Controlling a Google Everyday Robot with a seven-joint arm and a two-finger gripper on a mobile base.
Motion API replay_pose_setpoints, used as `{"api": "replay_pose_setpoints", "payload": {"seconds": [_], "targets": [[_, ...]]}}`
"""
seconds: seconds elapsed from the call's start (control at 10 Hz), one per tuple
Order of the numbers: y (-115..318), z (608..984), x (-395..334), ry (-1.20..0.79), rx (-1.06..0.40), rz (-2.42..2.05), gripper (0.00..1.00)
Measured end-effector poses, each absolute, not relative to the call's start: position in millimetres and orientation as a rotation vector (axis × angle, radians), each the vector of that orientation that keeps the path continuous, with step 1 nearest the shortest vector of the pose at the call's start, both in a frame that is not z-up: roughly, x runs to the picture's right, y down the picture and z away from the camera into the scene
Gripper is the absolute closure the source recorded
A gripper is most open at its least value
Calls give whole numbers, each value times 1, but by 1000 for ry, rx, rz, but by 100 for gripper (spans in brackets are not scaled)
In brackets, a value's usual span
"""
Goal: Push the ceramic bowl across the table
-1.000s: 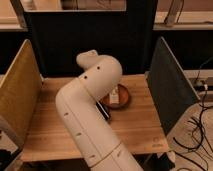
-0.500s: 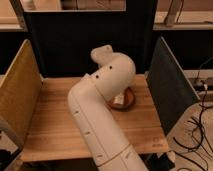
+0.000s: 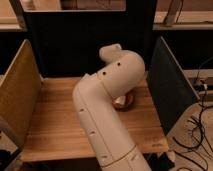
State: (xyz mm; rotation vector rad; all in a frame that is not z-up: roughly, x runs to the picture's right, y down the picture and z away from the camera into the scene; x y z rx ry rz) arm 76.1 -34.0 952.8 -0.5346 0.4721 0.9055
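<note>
The ceramic bowl, glossy reddish-brown, sits on the light-wood table right of centre, near the dark right panel. Only its right part shows; my white arm covers the rest. The arm rises from the front edge, bends at a big elbow over the bowl and ends in a wrist part further back. My gripper is almost wholly hidden behind the elbow, down at the bowl's left side.
A yellow upright panel stands on the left, a dark panel on the right and a dark back wall behind. Black cables hang off to the right of the table.
My arm's elbow has swung to the right and now covers more of the bowl. The bowl has shifted slightly right and toward the front.
</note>
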Motion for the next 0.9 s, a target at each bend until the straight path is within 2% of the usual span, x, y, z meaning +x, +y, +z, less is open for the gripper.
{"api": "replay_pose_setpoints", "payload": {"seconds": [0.1, 0.3, 0.6, 0.9], "targets": [[-50, 944, 58, 435, -497, 873, 100], [-55, 935, 31, 399, -480, 809, 100], [-18, 937, -12, 375, -548, 696, 100], [26, 958, -28, 393, -653, 661, 100]]}}
